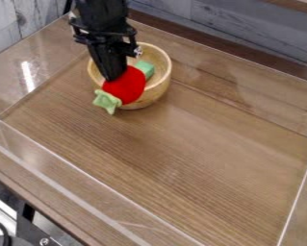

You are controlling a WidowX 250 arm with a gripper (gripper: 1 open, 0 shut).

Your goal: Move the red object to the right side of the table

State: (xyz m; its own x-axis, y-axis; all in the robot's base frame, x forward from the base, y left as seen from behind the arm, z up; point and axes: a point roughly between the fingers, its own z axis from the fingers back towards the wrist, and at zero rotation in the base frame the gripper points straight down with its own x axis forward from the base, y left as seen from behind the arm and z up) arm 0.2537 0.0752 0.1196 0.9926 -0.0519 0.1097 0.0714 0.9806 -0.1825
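In the upper left of the frame, my hand [114, 73] is clamped on the red toy fruit [126, 87] over the worktop [201, 144]. The fruit hangs in front of the wooden bowl [164, 63], which holds a green block [150, 69].

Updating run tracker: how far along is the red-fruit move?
Done: pincer shut on the small red soft toy fruit. In hand: it hangs in front of the round wooden bowl, left of centre. Left: reach the wooden bowl, set down inside, release.
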